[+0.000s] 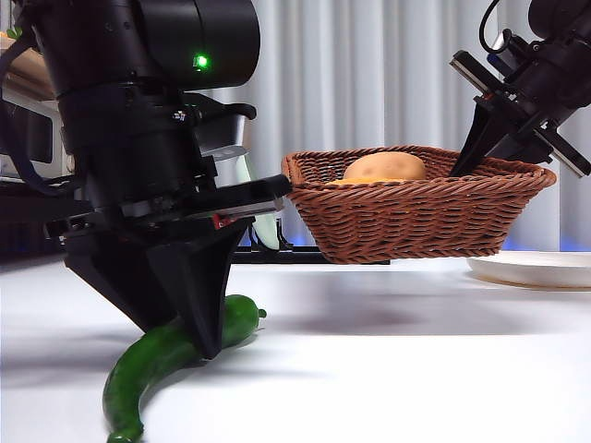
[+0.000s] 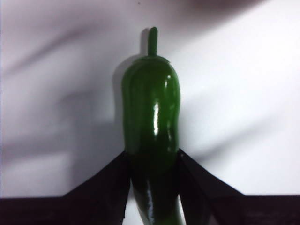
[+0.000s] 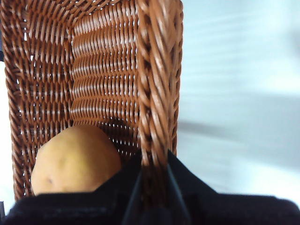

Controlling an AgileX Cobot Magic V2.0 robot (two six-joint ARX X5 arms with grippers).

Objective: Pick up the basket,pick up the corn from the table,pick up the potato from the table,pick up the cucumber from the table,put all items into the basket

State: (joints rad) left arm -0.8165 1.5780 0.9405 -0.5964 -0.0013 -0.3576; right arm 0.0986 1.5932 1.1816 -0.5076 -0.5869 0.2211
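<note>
The long curved cucumber (image 1: 162, 360) was glossy dark green with pale highlights. The woven wicker basket (image 1: 406, 217) was reddish brown, its braided rim the same. The smooth oval potato (image 1: 385, 167) was tan with a dark speck. The flat bench (image 1: 397, 360) was plain white.

Black boxy arm housing (image 1: 138, 55) with green indicator light (image 1: 200, 62), wedge-shaped jaws.
</note>
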